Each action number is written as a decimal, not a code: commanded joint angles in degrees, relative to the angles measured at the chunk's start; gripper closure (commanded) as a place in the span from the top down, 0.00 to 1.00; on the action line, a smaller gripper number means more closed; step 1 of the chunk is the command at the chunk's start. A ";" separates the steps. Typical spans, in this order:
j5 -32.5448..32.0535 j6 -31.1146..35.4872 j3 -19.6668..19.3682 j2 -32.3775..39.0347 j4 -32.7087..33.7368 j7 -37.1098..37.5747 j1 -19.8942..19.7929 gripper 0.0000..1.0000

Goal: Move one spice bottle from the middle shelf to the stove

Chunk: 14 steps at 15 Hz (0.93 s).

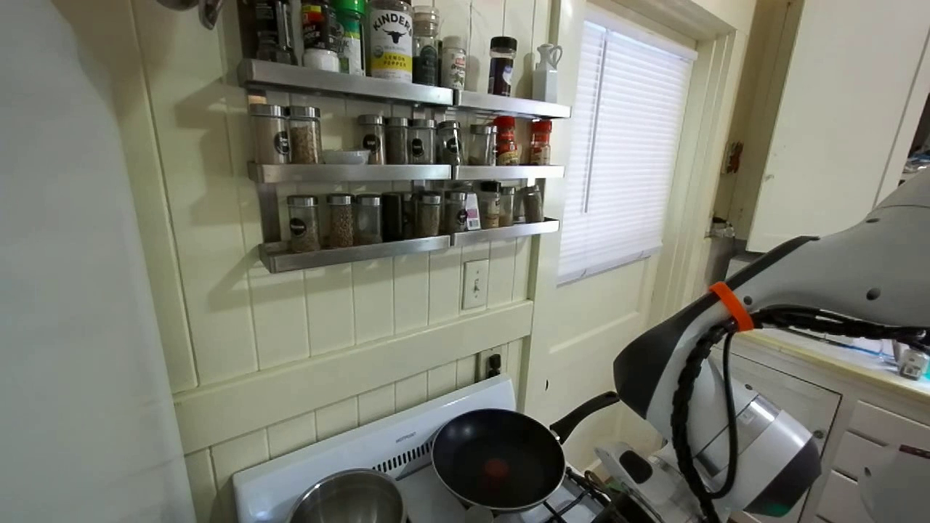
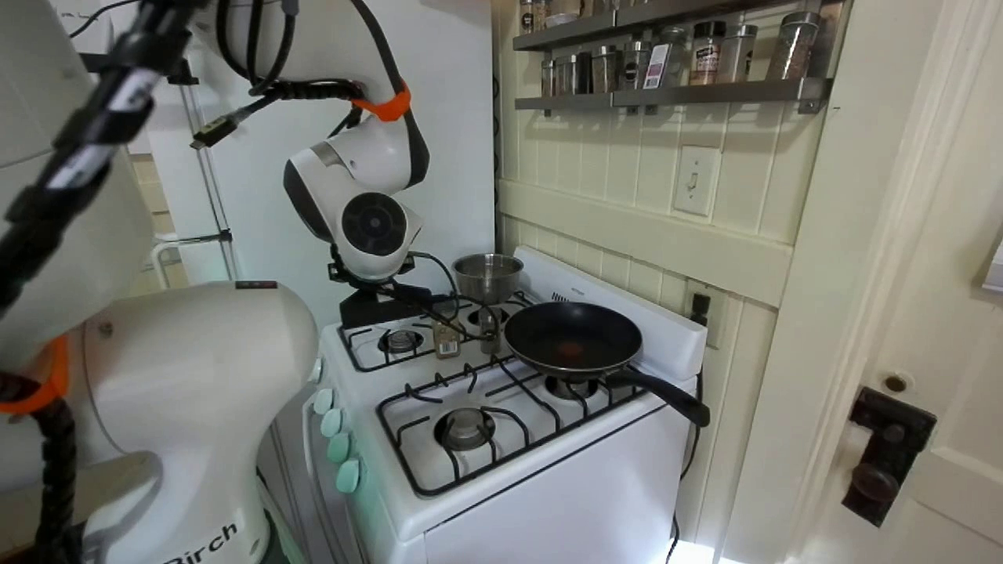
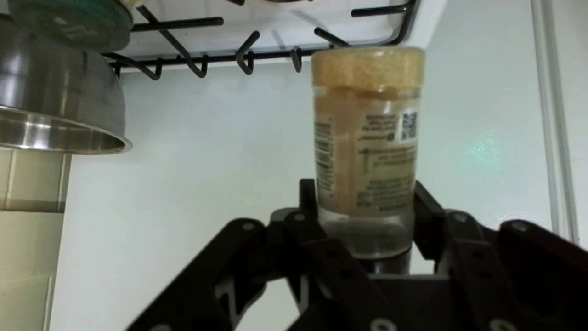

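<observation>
End effector (image 3: 365,197) tight on upright spice bottle (image 3: 370,147), open gap to green-lidded jar (image 3: 69,23), edge of stove (image 3: 271,20) beyond.

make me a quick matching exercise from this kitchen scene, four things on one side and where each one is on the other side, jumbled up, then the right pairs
Things
1. round black frying pan
2. clear spice bottle with a pale printed label
3. cream light-switch plate
4. white slatted window blind

Places
A. mounted below the three-tier grey metal rack
B. held in the black gripper
C. hanging to the right of that rack in an exterior view
D. on the white stove, its handle jutting past the stove's side

Pairs
1-D, 2-B, 3-A, 4-C
</observation>
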 commanded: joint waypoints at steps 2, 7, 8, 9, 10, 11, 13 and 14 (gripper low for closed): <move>0.00 -0.10 0.33 1.02 0.17 0.09 -0.04 0.50; 1.23 -0.44 -0.21 1.54 0.26 -0.94 0.05 0.25; 1.98 -0.93 -0.82 1.66 0.28 -1.92 0.26 0.25; 2.47 -0.94 -1.33 1.86 0.28 -2.92 0.41 0.25; 3.32 -1.43 -2.21 1.93 0.28 -3.75 0.75 0.25; 3.98 -1.52 -2.83 2.07 0.28 -4.48 0.88 0.25; 3.36 -2.87 -2.20 2.89 0.28 -3.35 -0.84 0.25; 3.38 -3.79 -2.24 3.43 0.28 -3.35 -1.12 0.25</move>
